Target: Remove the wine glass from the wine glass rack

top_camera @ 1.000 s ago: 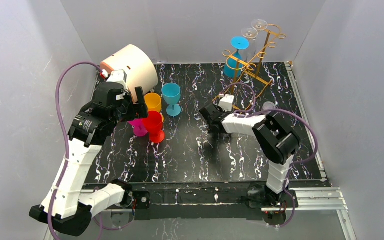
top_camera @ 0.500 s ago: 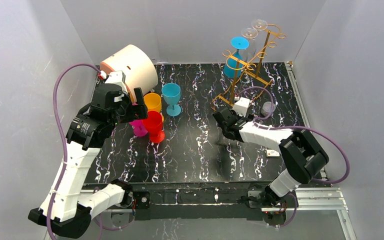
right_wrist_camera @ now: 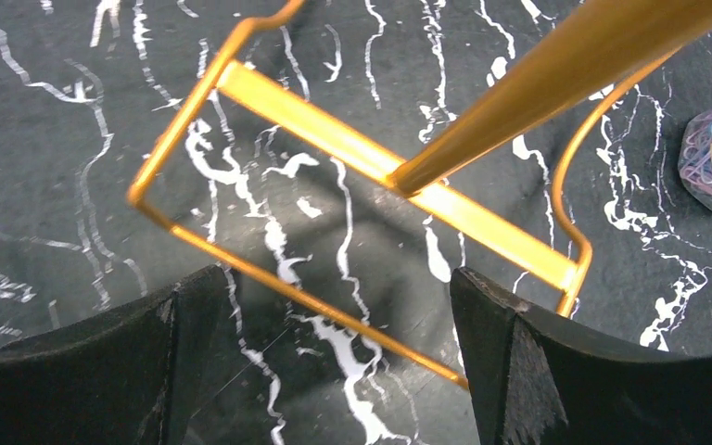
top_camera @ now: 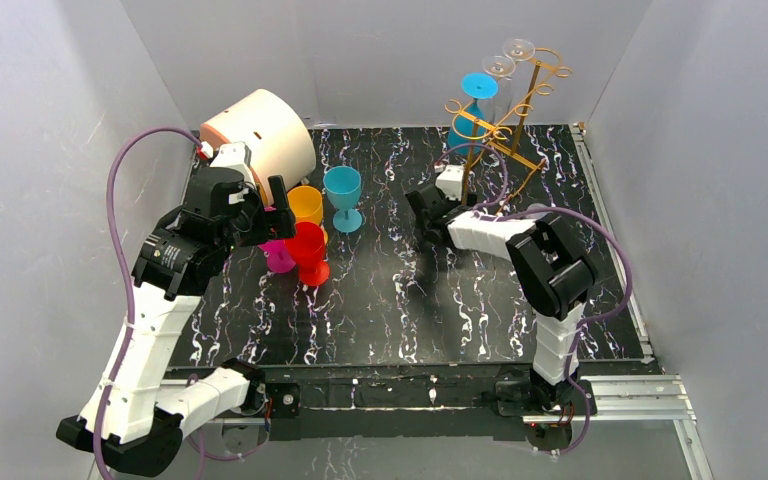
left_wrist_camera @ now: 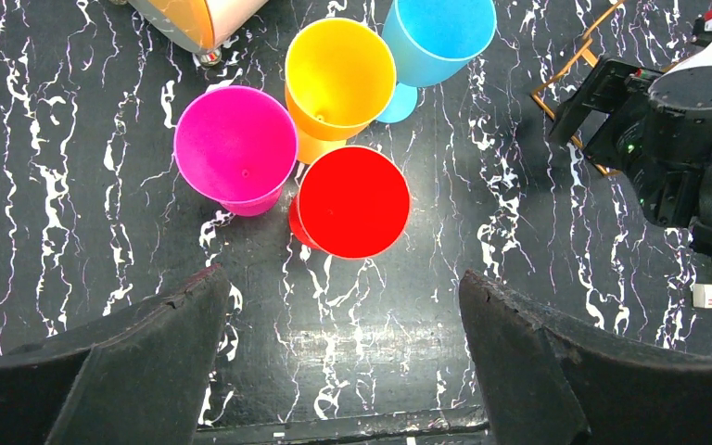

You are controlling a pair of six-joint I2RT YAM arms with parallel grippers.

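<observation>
Between grey walls (top_camera: 380,60), a black marbled table (top_camera: 390,320) bears the rack (top_camera: 510,152).

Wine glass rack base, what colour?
Gold-orange; the wine glass rack base shows best in the right wrist view.

Right end effector (top_camera: 422,208) hovers low beside the near-left corner of the rack (top_camera: 508,150), where three glasses (top_camera: 479,86) hang inverted.
</observation>
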